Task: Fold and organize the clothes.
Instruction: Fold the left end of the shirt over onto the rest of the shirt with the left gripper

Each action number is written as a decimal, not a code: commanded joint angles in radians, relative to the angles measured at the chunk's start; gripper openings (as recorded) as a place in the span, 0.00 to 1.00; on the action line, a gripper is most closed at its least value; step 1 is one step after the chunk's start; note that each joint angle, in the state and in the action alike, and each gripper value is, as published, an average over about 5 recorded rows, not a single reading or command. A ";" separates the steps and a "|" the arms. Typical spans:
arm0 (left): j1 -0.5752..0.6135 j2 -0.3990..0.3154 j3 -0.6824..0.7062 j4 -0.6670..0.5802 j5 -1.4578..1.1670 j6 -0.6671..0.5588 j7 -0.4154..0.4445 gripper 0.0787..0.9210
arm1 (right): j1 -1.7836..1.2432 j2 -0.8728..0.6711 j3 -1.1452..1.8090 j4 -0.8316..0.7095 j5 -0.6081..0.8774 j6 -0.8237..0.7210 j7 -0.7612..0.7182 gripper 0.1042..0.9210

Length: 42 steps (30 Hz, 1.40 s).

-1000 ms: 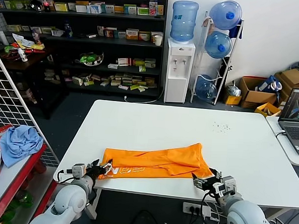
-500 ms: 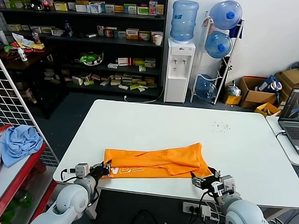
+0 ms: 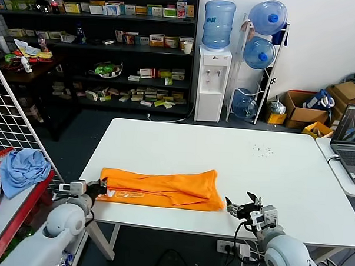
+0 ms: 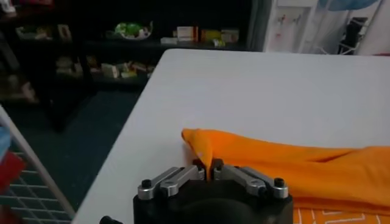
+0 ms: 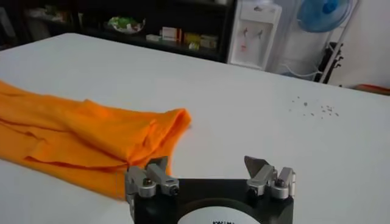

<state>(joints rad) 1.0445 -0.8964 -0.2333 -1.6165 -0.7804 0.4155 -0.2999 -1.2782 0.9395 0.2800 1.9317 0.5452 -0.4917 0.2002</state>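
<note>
The orange T-shirt (image 3: 160, 188) lies folded into a long band near the front edge of the white table (image 3: 224, 152), pale lettering showing near its left end. My left gripper (image 3: 97, 189) is shut on the shirt's left end; in the left wrist view the cloth (image 4: 274, 164) is pinched between the closed fingertips of the gripper (image 4: 208, 171). My right gripper (image 3: 239, 207) is open and empty, just right of the shirt's right end. In the right wrist view the gripper (image 5: 207, 164) has its jaws wide apart, with the shirt (image 5: 91, 137) beside one finger.
A red wire rack on the left holds a light blue cloth (image 3: 23, 168). A laptop (image 3: 351, 140) sits on a side table at right. Shelves, a water dispenser (image 3: 214, 70) and boxes stand behind the table.
The left gripper has pulled the shirt leftward along the front edge. The right gripper has stayed open and is now clear of the cloth.
</note>
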 commanded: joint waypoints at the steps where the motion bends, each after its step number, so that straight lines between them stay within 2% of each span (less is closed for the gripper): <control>1: -0.053 0.147 -0.061 0.109 -0.004 0.012 0.004 0.06 | -0.001 0.015 0.002 0.003 -0.023 0.032 0.006 0.88; 5: -0.045 0.156 -0.082 0.091 -0.018 0.009 0.010 0.06 | -0.006 0.012 0.005 0.007 -0.022 0.032 0.009 0.88; 10: -0.020 0.141 -0.059 -0.055 -0.074 0.016 -0.031 0.06 | -0.014 0.020 0.010 0.011 -0.029 0.034 0.014 0.88; 14: -0.033 0.070 0.016 -0.188 -0.117 0.029 -0.092 0.06 | -0.033 0.030 0.018 0.009 -0.069 0.054 0.015 0.88; 18: -0.065 -0.030 0.115 -0.243 -0.134 0.043 -0.156 0.06 | -0.061 0.036 0.053 0.006 -0.139 0.109 0.022 0.88; 28: -0.120 -0.194 0.315 -0.248 -0.149 0.050 -0.264 0.06 | -0.109 0.072 0.158 -0.008 -0.194 0.191 0.025 0.88; 42: -0.213 -0.360 0.421 -0.128 -0.147 0.034 -0.301 0.06 | -0.128 0.076 0.166 -0.022 -0.251 0.199 0.017 0.88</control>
<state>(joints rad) 0.8849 -1.1255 0.0974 -1.7951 -0.9208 0.4514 -0.5645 -1.3938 1.0092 0.4263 1.9140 0.3298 -0.3110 0.2171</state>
